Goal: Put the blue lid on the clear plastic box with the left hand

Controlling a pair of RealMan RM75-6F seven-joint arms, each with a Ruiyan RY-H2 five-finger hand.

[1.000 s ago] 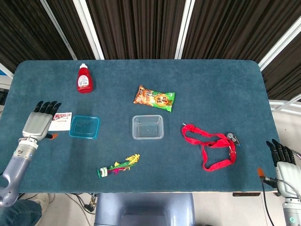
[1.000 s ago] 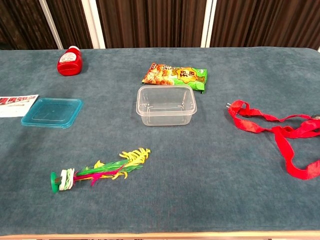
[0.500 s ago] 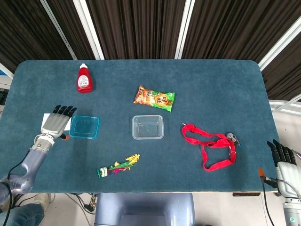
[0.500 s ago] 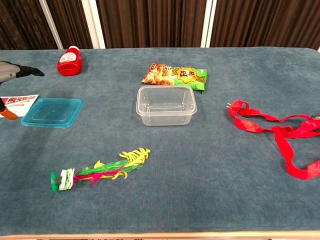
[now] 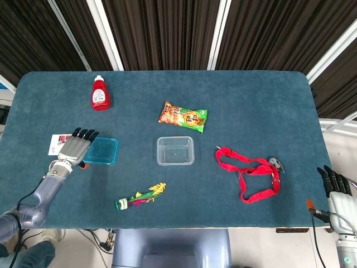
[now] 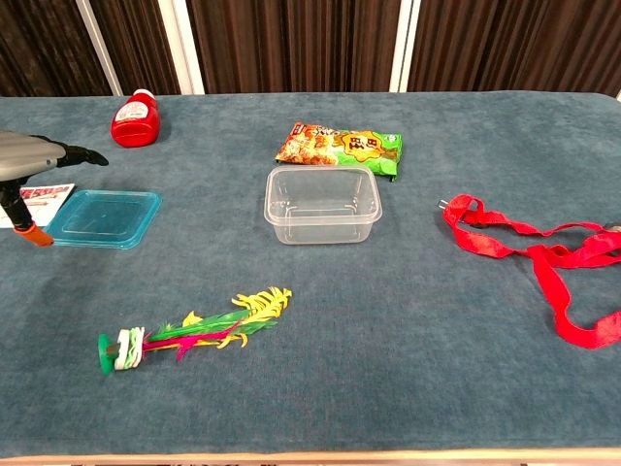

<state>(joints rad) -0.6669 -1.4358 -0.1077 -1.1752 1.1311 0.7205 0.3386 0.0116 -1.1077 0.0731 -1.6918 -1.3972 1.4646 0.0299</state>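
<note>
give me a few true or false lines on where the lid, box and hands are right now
1. The blue lid lies flat on the table, apart from the clear plastic box. True.
2. The left hand is gripping the lid and lifting it. False: its fingers are spread at the lid's left edge and the lid is still on the table.
3. The clear plastic box holds the snack packet. False: the box is empty, and the packet lies behind it.
4. The right hand is off the table's right front corner, holding nothing. True.
5. The red strap lies to the right of the box. True.
</note>
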